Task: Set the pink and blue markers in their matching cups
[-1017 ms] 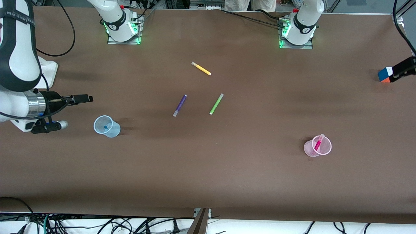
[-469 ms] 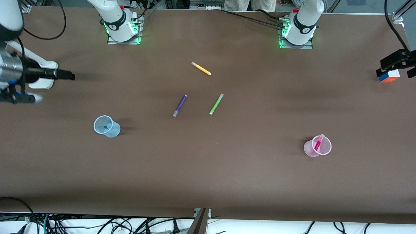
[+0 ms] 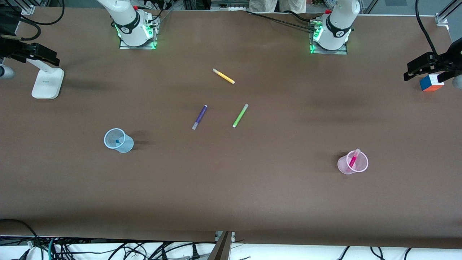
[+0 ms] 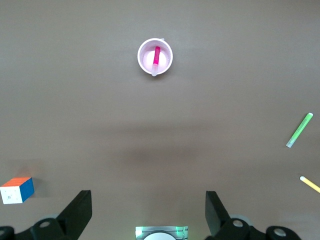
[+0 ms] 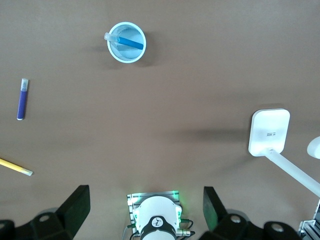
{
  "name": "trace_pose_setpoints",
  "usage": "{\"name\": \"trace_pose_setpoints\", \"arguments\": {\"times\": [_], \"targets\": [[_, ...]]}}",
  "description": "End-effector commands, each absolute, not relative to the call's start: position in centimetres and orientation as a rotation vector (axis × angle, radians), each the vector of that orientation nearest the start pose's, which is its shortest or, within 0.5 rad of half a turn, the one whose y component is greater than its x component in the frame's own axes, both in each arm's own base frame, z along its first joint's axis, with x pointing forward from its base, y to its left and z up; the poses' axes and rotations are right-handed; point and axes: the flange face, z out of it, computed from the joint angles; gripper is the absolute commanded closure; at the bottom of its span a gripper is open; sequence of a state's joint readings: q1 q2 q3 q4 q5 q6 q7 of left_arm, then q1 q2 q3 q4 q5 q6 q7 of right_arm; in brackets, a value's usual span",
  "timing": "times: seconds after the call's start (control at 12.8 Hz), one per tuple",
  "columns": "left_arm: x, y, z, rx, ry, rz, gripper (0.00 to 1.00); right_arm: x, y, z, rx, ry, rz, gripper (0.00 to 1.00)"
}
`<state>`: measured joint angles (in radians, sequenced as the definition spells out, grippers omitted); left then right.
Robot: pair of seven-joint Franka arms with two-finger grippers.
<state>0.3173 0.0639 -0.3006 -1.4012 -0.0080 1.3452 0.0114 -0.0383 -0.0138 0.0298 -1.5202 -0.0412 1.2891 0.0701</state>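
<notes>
front view, layout: pale blue cup (image 3: 118, 140) sits left of centre in the frame, pale pink cup (image 3: 353, 162) lower right; both stand upright on the brown table (image 3: 231, 202).
blue marker: inside the pale blue cup, leaning across it (image 5: 131, 42), pale cap at the rim.
pink marker: inside the pale pink cup (image 3: 353, 159), tilted, pale cap poking over the rim.
task state: judged done, each marker in its own colour.
left gripper: at the right edge of the frame (image 3: 422, 68), over the colour cube (image 3: 431, 82); fingers spread wide, holding nothing.
right gripper: at the upper left edge (image 3: 34, 53), over the white stand (image 3: 47, 83); fingers wide apart in its wrist view (image 5: 145, 207), holding nothing.
key relation: each cup lies well apart from its arm's jaws, toward the frame's lower middle; pink cup nearer the left arm, blue cup nearer the right.
leftovers: purple pen (image 3: 199, 117), lime-green pen (image 3: 240, 115), yellow pen (image 3: 223, 76) lie flat mid-frame, untouched.
</notes>
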Motion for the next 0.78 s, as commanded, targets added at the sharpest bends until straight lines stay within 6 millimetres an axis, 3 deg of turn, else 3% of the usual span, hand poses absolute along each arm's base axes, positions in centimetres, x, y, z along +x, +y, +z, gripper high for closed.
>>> {"name": "trace_pose_setpoints", "arguments": {"times": [0.0, 0.16, 0.23, 0.47, 0.7], "targets": [[54.0, 2.4, 65.1, -3.161, 0.022, 0.259, 0.0, 51.5, -1.3, 63.2, -3.177, 0.174, 0.345, 0.0], [53.4, 3.9, 66.1, -3.163, 0.124, 0.228, 0.0, 51.4, -1.2, 63.4, -3.174, 0.181, 0.337, 0.0], [53.4, 2.5, 66.3, -3.157, 0.146, 0.21, 0.0, 51.4, -1.1, 63.4, -3.169, 0.177, 0.339, 0.0], [53.5, -0.4, 64.0, -3.137, 0.087, 0.152, 0.0, 52.2, -1.4, 63.9, -3.169, 0.17, 0.315, 0.0], [51.8, -0.1, 61.2, -3.077, -0.097, 0.092, 0.0, 52.4, -1.3, 63.8, -3.171, 0.165, 0.313, 0.0]]}}
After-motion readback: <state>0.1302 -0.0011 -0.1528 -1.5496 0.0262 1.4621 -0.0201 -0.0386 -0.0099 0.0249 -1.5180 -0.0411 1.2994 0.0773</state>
